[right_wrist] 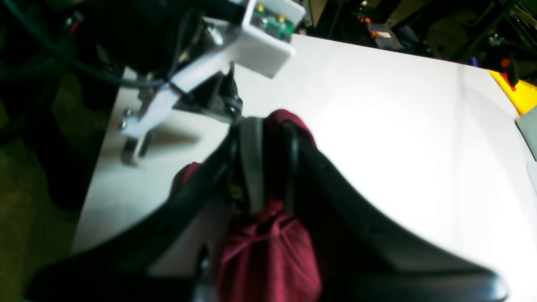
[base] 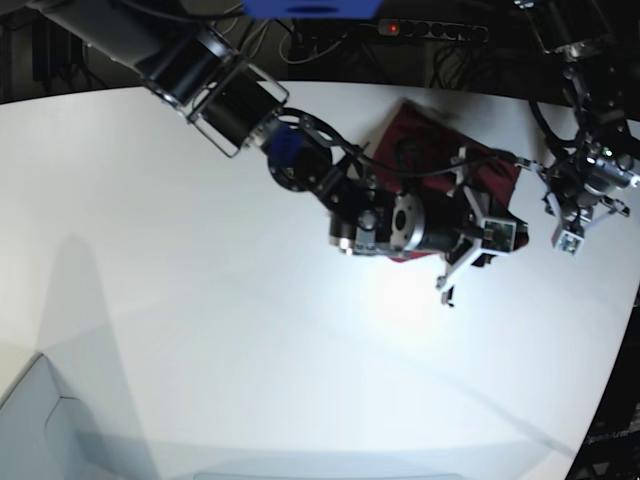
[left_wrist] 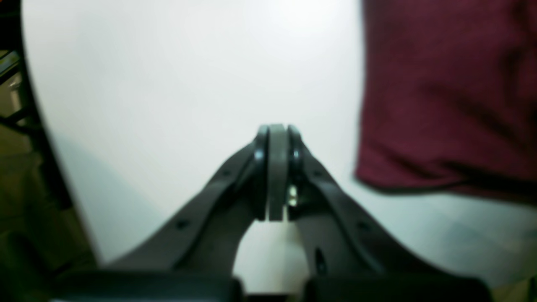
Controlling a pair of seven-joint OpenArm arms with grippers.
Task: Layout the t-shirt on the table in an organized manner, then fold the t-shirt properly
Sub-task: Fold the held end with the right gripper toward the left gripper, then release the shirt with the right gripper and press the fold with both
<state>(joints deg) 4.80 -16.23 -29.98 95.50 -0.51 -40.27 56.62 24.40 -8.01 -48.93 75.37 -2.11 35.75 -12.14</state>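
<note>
Pinching a wad of shirt (right_wrist: pixel 268 256) between the right jaws: narrow, cloth filling the gap, a lump poking out past the tips. Left jaws pressed flat together, holding nothing, hanging over bare worktop (base: pixel 200 300) just beside the shirt's hem.

Shirt bunched at the far right of the worktop in the base view, not spread, mostly hidden under the right arm (base: pixel 300 160), which reaches across from the left of that view. Cannot tell collar from hem or sleeve.

Likely trouble from here:

- Gathering several layers in one pinch. Pulling on such a wad probably drags the whole heap along instead of opening it, leaving it as crumpled as now.
- Gripping only a soft fold. With any sharp tug, may slip free and drop back in a worse heap.
- Working close to the far edge. Dragging outward could send cloth over the rim and off the worktop.
- Crowding. With the left arm (base: pixel 590 170) near the right wrist, a wide sweep by either risks a knock, or a snag on the cables looped above the cloth.
- Reaching in with the left jaws closed. Must part before descending, or will only push the hem and add wrinkles.

Safest guess: slow, low pull toward the open middle, second corner taken first.
</note>
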